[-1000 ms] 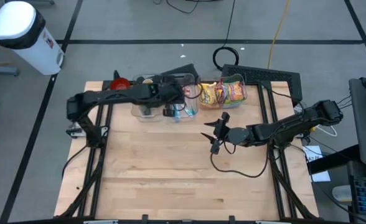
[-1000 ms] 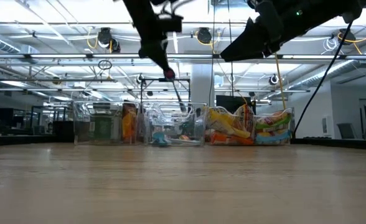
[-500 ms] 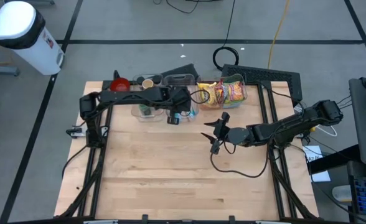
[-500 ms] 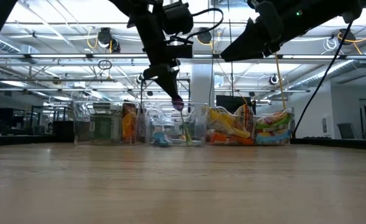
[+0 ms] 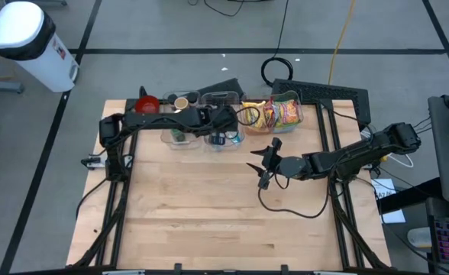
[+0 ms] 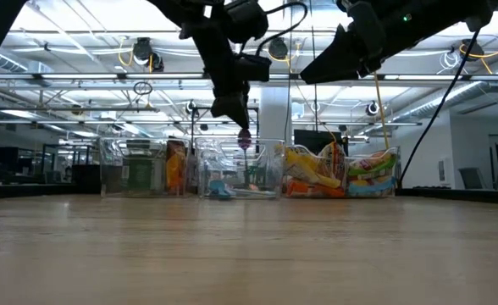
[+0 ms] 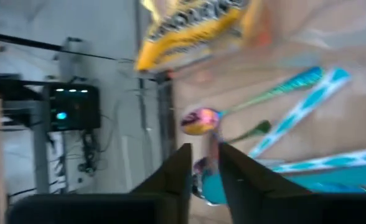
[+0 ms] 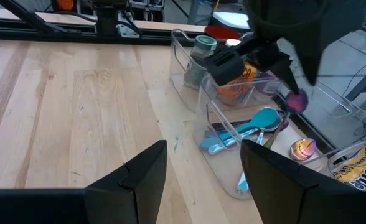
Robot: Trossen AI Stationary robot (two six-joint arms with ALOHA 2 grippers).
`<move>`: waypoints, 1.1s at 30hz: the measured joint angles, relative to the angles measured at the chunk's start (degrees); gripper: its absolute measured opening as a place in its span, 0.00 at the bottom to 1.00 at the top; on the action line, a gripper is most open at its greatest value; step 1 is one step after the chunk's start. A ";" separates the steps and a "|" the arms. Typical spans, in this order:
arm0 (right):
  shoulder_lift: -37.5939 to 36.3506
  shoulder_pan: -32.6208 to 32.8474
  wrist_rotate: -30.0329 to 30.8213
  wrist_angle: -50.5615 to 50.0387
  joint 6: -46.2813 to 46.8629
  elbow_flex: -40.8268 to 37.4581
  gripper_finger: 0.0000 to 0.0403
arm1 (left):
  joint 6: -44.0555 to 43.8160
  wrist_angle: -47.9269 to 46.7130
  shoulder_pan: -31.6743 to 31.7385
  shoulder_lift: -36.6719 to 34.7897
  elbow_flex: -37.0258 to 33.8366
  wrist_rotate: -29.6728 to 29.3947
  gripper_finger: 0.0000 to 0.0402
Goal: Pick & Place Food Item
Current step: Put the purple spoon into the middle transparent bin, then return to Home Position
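LEFT tool (image 6: 243, 125): above middle clear bin (image 5: 223, 140) at bench far edge, fingers narrowly parted, letting go of a purple-headed spoon | RIGHT tool (image 5: 260, 163): mid-bench, fingers apart, empty

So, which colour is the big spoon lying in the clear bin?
Teal spoon, clearest in the right wrist view.

Snack bag (image 7: 189, 25) blurred, cut by edge.

I'm working at a light wooden table (image 5: 209, 221) sitting on a grey floor (image 5: 156, 30) marked with dark tape lines. A white bin (image 5: 26, 42) is standing off one corner, a yellow cable (image 5: 339, 38) is trailing away, and ceiling lights (image 6: 88, 34) are glowing across the big room.
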 joint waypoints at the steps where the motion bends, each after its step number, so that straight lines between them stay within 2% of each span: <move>1: 0.00 0.00 0.01 -0.01 0.01 0.00 0.49 | 0.00 0.85 -0.11 0.00 0.00 -0.96 0.24; 7: 0.00 0.00 0.00 -0.07 0.01 0.00 0.49 | -0.99 3.63 -1.09 0.00 0.00 -6.41 0.51; 10: 0.00 0.00 0.00 -0.21 0.01 0.00 0.49 | -2.01 3.83 -2.00 -0.12 0.00 -9.66 0.62; 14: 0.00 0.00 0.00 -0.31 0.01 0.00 0.49 | -4.69 3.72 -4.28 -0.87 0.00 -13.55 0.70; 18: 0.00 0.00 0.00 -0.85 0.01 0.02 0.49 | -11.38 2.24 -7.18 -2.71 0.00 -12.74 0.72; 21: 0.00 0.00 0.00 -2.32 -0.01 0.04 0.49 | -16.47 -2.04 -9.03 -5.74 0.00 -5.57 0.72; 26: -0.13 0.01 -0.01 -5.51 -2.09 0.04 0.49 | -24.65 -12.14 -9.76 -14.44 -0.24 19.99 0.71; 28: -0.32 0.20 0.02 -6.16 -3.76 0.04 0.49 | -25.03 -12.56 -10.12 -18.69 -1.90 27.35 0.71; 30: -1.34 0.61 0.00 -8.18 -4.75 0.02 0.49 | -25.39 -11.47 -10.75 -24.08 -4.88 29.71 0.72; 33: -4.53 1.24 0.19 -13.33 -5.06 0.05 0.49 | -26.91 -8.15 -11.97 -33.43 -11.24 26.93 0.73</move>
